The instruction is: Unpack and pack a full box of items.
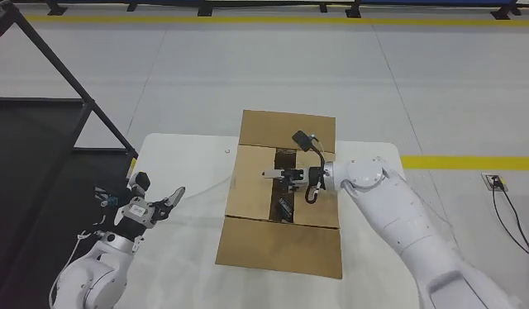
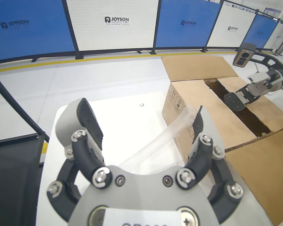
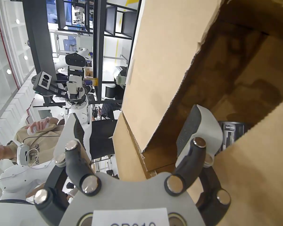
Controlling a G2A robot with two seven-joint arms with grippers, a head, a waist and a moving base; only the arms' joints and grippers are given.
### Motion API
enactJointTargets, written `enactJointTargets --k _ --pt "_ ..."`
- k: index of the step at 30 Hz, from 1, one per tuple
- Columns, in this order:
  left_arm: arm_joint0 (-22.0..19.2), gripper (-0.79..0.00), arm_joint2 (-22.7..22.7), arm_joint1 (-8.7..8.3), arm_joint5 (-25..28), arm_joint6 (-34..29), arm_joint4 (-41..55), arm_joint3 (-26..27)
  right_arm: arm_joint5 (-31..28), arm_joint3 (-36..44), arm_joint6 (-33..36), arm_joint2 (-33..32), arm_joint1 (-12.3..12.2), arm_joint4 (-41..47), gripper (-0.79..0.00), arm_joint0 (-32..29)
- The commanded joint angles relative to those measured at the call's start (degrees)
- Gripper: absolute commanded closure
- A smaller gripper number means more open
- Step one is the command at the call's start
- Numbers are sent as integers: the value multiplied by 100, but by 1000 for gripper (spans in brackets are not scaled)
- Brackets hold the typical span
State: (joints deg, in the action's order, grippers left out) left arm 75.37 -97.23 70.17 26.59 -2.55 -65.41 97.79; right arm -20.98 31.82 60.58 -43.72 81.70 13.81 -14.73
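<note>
Two pincers: left pincer (image 2: 141,109) and right pincer (image 3: 134,116), both wide open, empty.
Risk: narrow gap between flaps of box (image 1: 281,247) may catch right fingers (image 3: 198,123), dragging it.

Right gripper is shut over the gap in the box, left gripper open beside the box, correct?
No: the right gripper is open, as the right wrist view shows. The rest holds: it is over the gap in the box, and the left gripper is open beside it.
</note>
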Motion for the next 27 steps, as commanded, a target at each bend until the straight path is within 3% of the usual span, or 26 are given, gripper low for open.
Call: enactJointTargets --k 1,9,22,27 --pt "-21 -785 67 -4 9 -9 -33 -9 -63 -191 2 103 127 67 -785 76" --pt "12 -785 478 -16 174 -71 -298 162 -424 -866 135 249 508 416 -785 339" --pt "140 -785 926 -72 704 -171 -758 533 -1042 -1124 531 -90 743 1298 -785 593" --pt "74 -785 1196 -75 574 -166 -1185 548 -1108 -1055 743 -79 858 1374 -785 702"
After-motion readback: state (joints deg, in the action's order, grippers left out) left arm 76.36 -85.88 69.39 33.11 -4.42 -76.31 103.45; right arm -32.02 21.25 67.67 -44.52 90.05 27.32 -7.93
